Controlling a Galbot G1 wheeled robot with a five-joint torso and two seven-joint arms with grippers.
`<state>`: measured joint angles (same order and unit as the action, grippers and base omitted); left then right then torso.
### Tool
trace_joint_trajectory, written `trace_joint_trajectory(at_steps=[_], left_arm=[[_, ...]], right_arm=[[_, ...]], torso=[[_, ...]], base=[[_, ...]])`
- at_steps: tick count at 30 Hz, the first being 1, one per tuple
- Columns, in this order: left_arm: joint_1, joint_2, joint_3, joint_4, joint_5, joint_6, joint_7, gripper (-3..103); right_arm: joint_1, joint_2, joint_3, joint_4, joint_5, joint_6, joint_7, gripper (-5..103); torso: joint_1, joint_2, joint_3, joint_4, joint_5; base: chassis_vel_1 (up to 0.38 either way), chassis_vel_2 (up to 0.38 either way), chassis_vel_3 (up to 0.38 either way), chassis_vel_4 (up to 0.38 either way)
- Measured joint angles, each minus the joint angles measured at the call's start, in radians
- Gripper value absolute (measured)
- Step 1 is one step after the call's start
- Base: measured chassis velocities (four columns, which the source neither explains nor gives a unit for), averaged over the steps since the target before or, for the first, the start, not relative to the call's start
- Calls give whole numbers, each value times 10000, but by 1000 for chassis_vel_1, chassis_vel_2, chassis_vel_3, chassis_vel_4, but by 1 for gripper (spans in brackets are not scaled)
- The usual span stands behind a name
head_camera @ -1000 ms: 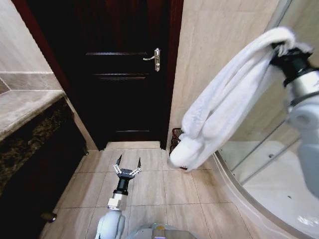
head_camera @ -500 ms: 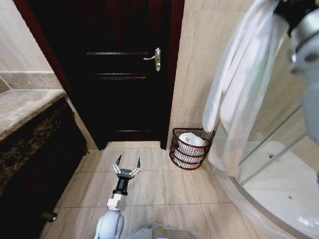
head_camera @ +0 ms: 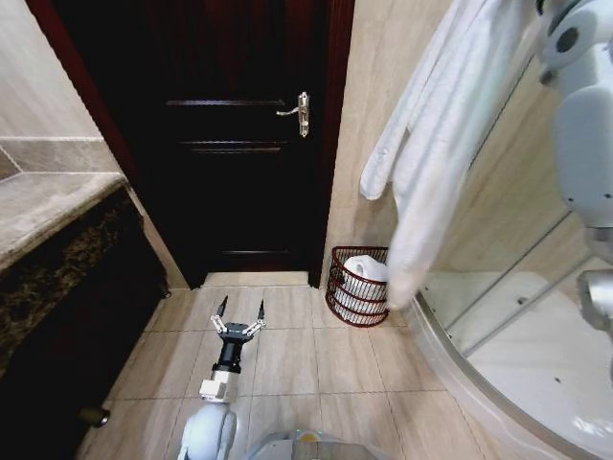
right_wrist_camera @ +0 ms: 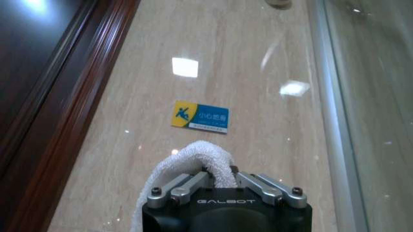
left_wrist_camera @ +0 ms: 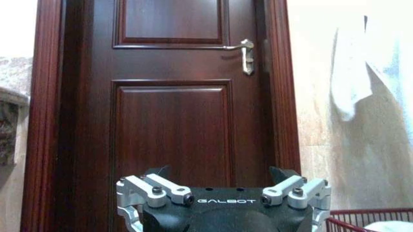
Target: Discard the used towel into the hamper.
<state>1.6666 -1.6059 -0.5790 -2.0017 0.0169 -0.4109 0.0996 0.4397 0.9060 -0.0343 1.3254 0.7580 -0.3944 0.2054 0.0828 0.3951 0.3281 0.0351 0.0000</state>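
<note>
R gripper [right_wrist_camera: 216, 180] fingers pinch white terry towel [head_camera: 436, 163] high by wall, above dark-red wire hamper [head_camera: 359, 287] on floor; lower towel over rim w/ care; L gripper [head_camera: 237, 320] low, fingers spread.

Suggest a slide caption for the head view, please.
Right arm holds white towel high above the hamper; open left gripper hovers over floor.

We found the hamper [head_camera: 360, 286] on the floor [head_camera: 287, 364] against the wall, just right of the door [head_camera: 230, 144]; another towel lay inside it; the used towel [head_camera: 431, 144] hung above it, held high on the right by the right end effector [right_wrist_camera: 219, 180]; the left end effector [head_camera: 238, 320] sat low over the floor before the door, left of the hamper; the counter [head_camera: 48, 206] ran along our left.
</note>
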Motion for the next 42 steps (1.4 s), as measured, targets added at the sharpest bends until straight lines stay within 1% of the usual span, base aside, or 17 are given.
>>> trace_joint_trajectory(at_steps=[2,5,8,12,15,16,21,28,30,42], left_arm=[[-2,46,-34,-7,-79,23,0,100],[-30,173,-107,14,-266,40,-1,100],[-48,186,-115,110,-314,16,-3,100],[-51,160,-108,180,-332,-33,-3,100],[-82,154,-103,223,-342,-46,-3,100],[-112,152,-98,256,-343,-56,-3,100],[-129,102,-68,265,-336,-66,2,100],[-107,144,-101,233,-344,-66,5,100],[-70,168,-143,172,-370,-65,4,100],[-182,288,-161,87,-405,101,18,100]], right_arm=[[0,49,49,34,-95,-55,-7,5],[221,104,37,167,-132,-422,-6,5],[489,204,-138,24,-133,-467,-20,5],[816,458,-290,-304,-139,-470,-30,5],[1115,592,-387,-447,-140,-526,-31,5],[1339,644,-469,-582,-141,-570,-68,5],[1888,822,-675,-1112,-206,-591,-253,5],[2168,1048,-772,-1562,-319,-593,-355,5],[2312,1162,-778,-1914,-485,-544,-491,5],[2364,995,-895,-1966,-557,-488,-587,5]], torso=[[0,-1,0,-1,0],[0,-2,0,-2,-1],[1,-2,-1,-1,-5],[1,-3,0,3,3],[-1,-3,-3,3,-3],[-2,-3,-4,-1,-4],[-2,-3,-4,-2,0],[-2,-3,-3,1,0],[-2,-3,-3,1,-2],[-2,-3,-3,-3,1]], base=[[-30,42,62,-37],[-41,50,51,-47],[-40,50,38,-50],[0,0,0,0],[0,0,0,0],[0,0,0,0],[0,0,0,0],[0,0,0,0],[0,0,0,0],[-21,23,22,-23]])
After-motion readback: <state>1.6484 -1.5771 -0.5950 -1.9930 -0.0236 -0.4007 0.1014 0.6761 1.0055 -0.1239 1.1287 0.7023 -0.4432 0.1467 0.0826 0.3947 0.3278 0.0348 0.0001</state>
